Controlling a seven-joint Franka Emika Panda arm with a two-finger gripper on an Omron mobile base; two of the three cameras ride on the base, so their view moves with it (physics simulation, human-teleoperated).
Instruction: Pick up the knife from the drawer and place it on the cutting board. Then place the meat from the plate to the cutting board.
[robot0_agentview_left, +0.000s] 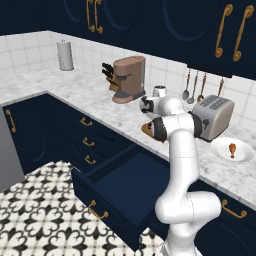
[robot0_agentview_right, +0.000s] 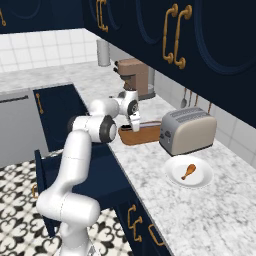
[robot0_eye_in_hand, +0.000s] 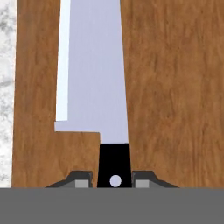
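Note:
In the hand view my gripper is a little open around the black handle of the knife. Its silver blade points away from me, just over the brown wooden cutting board. From the right base view the gripper points down at the cutting board, which lies left of the toaster. The meat, a small drumstick, lies on the white plate in front of the toaster. The same meat and plate appear at the right of the left base view. The navy drawer stands pulled open below the counter.
A silver toaster stands between board and plate. A brown coffee machine and knife block stand at the back of the marble counter. A paper towel roll is in the far corner. The open drawer juts over the patterned floor.

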